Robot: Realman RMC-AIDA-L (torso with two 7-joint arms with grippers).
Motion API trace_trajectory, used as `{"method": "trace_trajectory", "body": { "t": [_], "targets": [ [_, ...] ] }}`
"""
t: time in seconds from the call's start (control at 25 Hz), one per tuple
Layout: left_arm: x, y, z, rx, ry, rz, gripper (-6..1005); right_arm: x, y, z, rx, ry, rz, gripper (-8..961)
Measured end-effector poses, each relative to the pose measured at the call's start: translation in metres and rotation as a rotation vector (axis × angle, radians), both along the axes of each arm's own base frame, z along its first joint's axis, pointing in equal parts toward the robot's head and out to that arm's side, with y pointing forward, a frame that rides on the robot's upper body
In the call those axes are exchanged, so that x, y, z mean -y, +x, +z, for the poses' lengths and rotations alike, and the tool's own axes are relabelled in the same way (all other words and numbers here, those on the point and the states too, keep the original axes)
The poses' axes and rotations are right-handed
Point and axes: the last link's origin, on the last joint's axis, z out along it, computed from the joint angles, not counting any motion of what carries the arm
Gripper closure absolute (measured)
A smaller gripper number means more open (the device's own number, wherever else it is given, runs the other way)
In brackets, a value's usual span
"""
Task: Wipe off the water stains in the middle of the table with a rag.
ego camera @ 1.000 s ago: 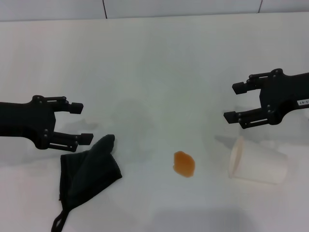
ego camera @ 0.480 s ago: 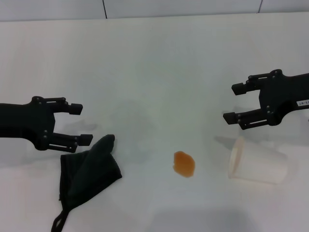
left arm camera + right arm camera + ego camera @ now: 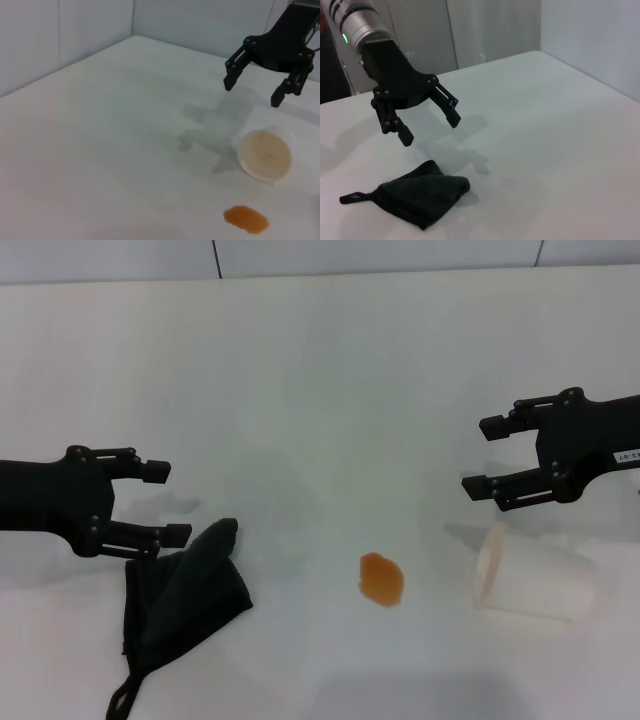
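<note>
Left gripper (image 3: 165, 502) wide open, empty, just above rag (image 3: 185, 595). Right gripper (image 3: 482, 455) open, empty, above tipped paper cup (image 3: 530, 575); orange stain (image 3: 381, 579) between rag and cup.

The left claw (image 3: 429, 124) hangs above the white desk (image 3: 545, 130) with its two fingers spread apart, holding nothing; the black rag (image 3: 422, 197) lies crumpled on the desk below it, not touching it; a thin loop trails from one corner of the rag.
</note>
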Motion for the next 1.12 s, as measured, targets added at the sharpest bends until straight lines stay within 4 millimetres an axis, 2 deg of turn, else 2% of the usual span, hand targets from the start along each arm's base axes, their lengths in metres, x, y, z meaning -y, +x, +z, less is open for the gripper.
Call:
{"method": "trace_trajectory", "body": {
  "t": [0.76,1.12],
  "targets": [
    [0.011,-0.009,-0.005,0.006,-0.003,0.027,113,0.007,0.002,0.0,-0.009,-0.026,-0.019,186],
    [0.01,-0.009,-0.002,0.004,0.001,0.029,113,0.012,0.0,0.017,0.118,0.028,-0.057,187]
  ]
}}
